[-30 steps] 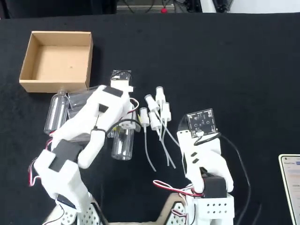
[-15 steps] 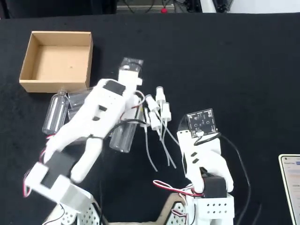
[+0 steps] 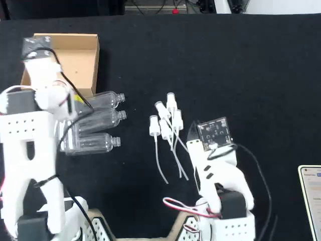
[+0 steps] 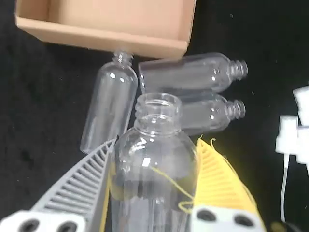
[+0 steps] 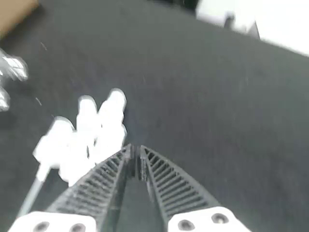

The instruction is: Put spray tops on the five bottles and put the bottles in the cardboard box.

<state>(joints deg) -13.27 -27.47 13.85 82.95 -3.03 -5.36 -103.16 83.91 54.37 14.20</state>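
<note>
By the table's (image 3: 251, 60) left edge, near the cardboard box (image 3: 60, 37), we see the left gripper (image 4: 157, 145) clamping a bottle (image 4: 154, 174), neck exposed for capping; the right gripper (image 5: 135, 152), closed and empty, hangs beside the spray tops (image 3: 168, 118).

Robotics lab or maker's bench, by the look of it. Black cloth is covering the counter (image 3: 261, 60). The left arm (image 3: 25, 150) and the right arm (image 3: 220, 170), both white plastic, are standing side by side at its near edge. Red and white servo wires (image 3: 183, 205) are looping out bare, and an exposed circuit board (image 3: 215, 131) is riding on the right wrist. Cables (image 3: 150, 7) are trailing along the far edge; a lit screen (image 3: 313, 196) is lying at the side.
</note>
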